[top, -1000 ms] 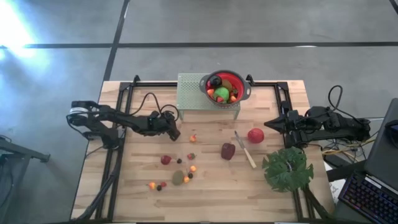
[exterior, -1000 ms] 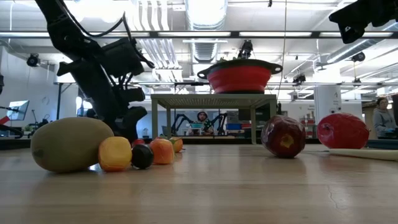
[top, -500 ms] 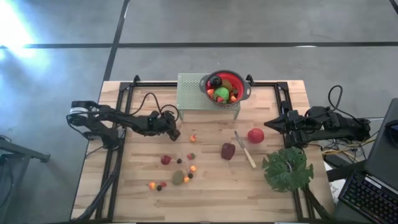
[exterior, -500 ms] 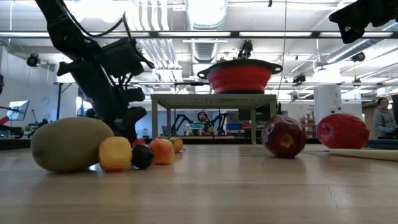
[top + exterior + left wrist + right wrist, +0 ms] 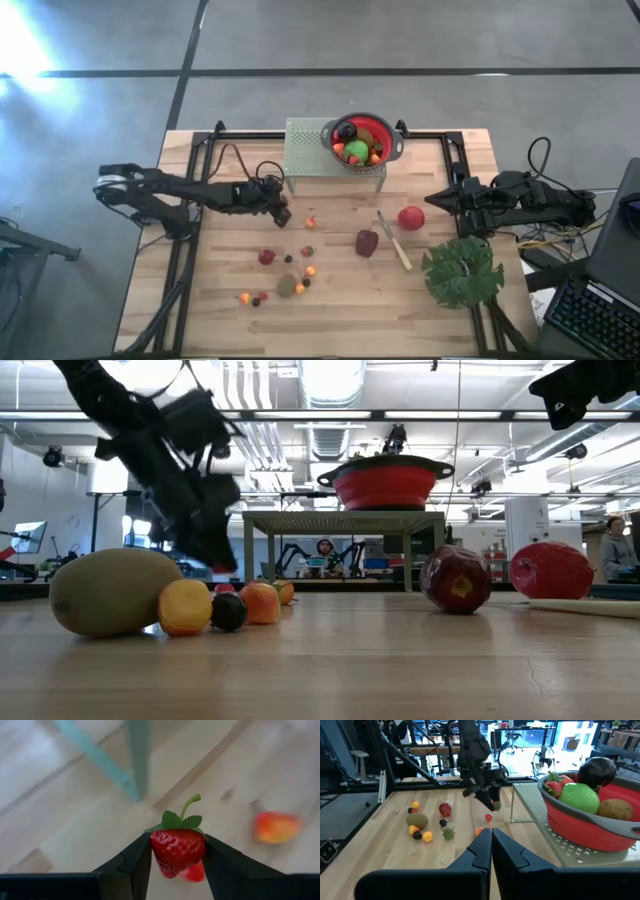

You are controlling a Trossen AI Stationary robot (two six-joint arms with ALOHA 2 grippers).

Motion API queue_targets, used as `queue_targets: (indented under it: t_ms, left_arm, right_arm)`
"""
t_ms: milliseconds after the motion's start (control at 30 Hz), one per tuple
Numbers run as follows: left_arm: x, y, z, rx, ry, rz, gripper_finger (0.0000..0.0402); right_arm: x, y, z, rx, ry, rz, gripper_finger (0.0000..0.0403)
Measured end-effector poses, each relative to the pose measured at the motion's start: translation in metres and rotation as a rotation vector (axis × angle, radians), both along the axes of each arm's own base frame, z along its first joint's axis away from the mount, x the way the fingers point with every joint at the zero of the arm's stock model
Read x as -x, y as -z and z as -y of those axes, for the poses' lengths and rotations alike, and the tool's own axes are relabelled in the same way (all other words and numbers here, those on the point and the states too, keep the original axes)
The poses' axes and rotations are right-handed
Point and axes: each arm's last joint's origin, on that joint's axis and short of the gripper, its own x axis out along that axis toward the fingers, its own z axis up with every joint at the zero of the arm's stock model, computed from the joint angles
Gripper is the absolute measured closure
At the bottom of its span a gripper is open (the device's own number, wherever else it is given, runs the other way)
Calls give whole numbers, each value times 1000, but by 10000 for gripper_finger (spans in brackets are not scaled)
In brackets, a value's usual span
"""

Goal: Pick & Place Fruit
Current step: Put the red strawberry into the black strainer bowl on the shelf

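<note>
i see my left gripper (image 5: 177, 865) clamped on a red strawberry (image 5: 177, 849), its two fingers (image 5: 135, 862) pressing the berry from either side, green leaf cap and stem pointing away from the wrist. the left gripper (image 5: 281, 212) hangs over the table (image 5: 440, 310), just beside the pale green perforated stand (image 5: 305, 150) that carries the red colander (image 5: 392, 141). the colander already holds a green apple (image 5: 577, 798), a dark round fruit (image 5: 598, 769) and a kiwi (image 5: 616, 809). beyond and below the gripper lie another strawberry (image 5: 267, 257), a kiwi (image 5: 287, 286), small orange pieces (image 5: 245, 297) and dark berries (image 5: 255, 301). farther from it sit the maroon fruit (image 5: 367, 243) and red apple (image 5: 411, 217) with the pale-handled knife (image 5: 394, 241) between them. my right gripper (image 5: 491, 851) waits at the table's right edge, fingers pressed together, with the big green leaf (image 5: 462, 271) close by.
</note>
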Motion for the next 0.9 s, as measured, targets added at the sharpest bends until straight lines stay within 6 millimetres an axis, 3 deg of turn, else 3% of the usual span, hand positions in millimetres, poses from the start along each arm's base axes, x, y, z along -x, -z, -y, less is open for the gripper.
queue_targets:
  t_ms: [167, 467, 900]
  left_arm:
    - [-8, -29, 0, -8, 60, 141, 240]
    - [-42, -87, 1, -93, 303, 581, 239]
    - [-102, -144, -9, -332, 400, 636, 239]
  right_arm:
    - [0, 0, 0, 0, 0, 0, 394]
    - [0, 0, 0, 0, 0, 0, 394]
    - [0, 0, 0, 0, 0, 0, 394]
